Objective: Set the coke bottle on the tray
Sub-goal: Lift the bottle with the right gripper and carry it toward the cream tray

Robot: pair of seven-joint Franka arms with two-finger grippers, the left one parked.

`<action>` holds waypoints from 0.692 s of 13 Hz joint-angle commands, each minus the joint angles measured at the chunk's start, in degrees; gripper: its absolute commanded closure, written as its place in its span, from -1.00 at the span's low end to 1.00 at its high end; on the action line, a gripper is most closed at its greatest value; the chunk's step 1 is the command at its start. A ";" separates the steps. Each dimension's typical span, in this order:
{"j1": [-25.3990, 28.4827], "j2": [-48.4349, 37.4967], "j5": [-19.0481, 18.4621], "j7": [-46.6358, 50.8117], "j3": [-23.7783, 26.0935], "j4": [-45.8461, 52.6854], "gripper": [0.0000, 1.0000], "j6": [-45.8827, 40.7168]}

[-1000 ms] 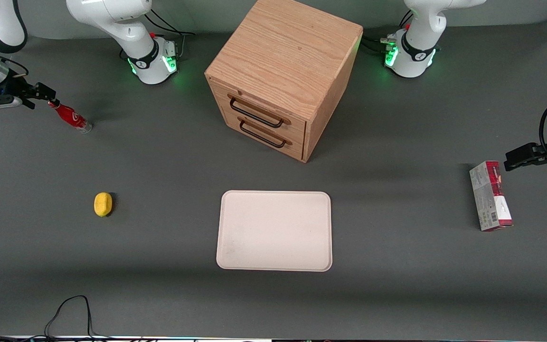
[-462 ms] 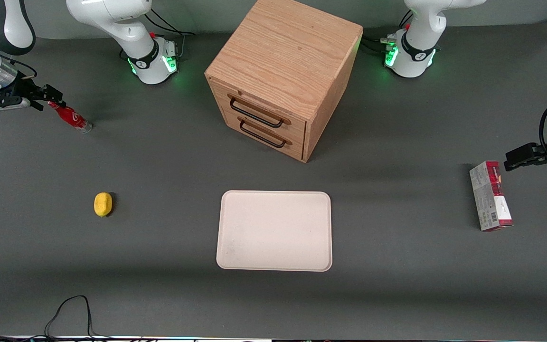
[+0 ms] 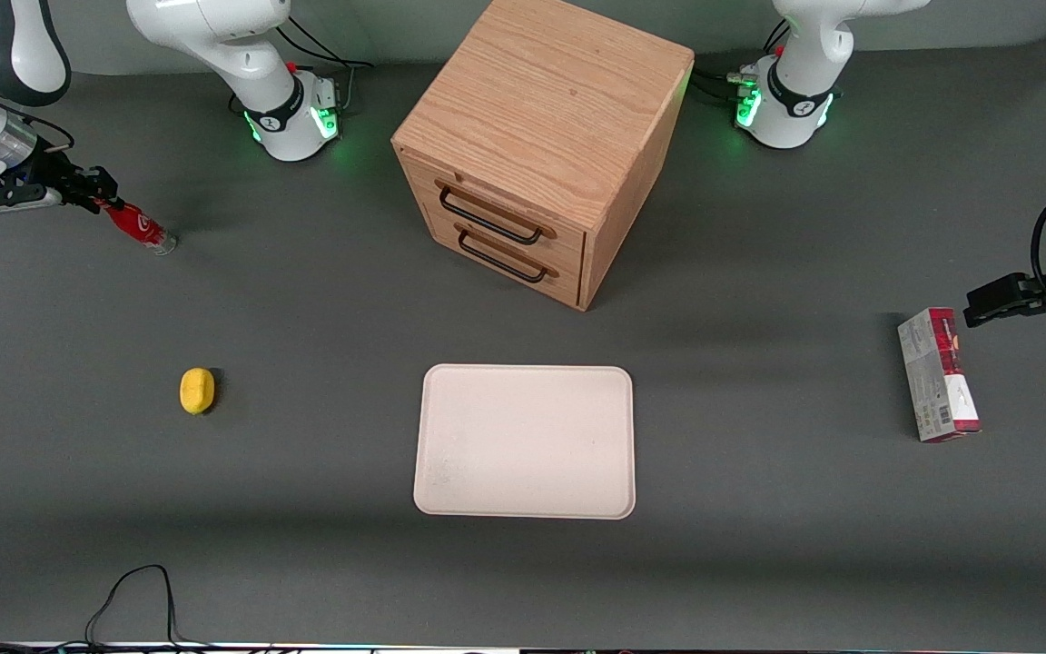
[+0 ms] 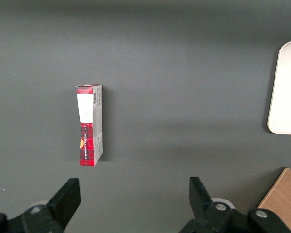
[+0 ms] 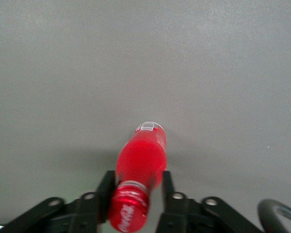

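Note:
The coke bottle (image 3: 140, 224), slim and red with a red cap, stands on the grey table toward the working arm's end. My right gripper (image 3: 108, 199) is at its upper part. In the right wrist view the bottle (image 5: 141, 160) sits between the two black fingers (image 5: 107, 190), which are closing around its cap. Its clear base rests on the table. The cream tray (image 3: 525, 441) lies flat at mid-table, nearer the front camera than the cabinet, with nothing on it.
A wooden drawer cabinet (image 3: 537, 145) stands at mid-table, farther from the front camera than the tray. A yellow lemon-like object (image 3: 197, 391) lies between bottle and tray. A red-and-grey carton (image 3: 938, 374) lies toward the parked arm's end. A black cable (image 3: 128, 599) loops at the front edge.
My right gripper has moved down onto the bottle's neck, so the cap now sits between the fingers. The bottle's base has not moved.

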 commanded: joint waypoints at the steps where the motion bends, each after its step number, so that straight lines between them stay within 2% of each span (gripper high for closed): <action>1: 0.62 0.13 -1.35 2.07 -0.13 -0.49 0.68 0.26; 2: 0.62 0.48 -1.17 2.33 0.22 -0.31 0.79 0.08; 3: 1.32 0.58 -1.08 4.77 1.79 0.21 0.80 -1.31; 5: 2.29 0.58 -0.12 8.74 8.10 2.40 0.80 -5.52; 7: 2.21 2.84 6.88 8.58 15.91 7.13 0.80 -7.29; 9: 2.21 8.72 15.05 8.31 24.09 16.77 0.80 -14.99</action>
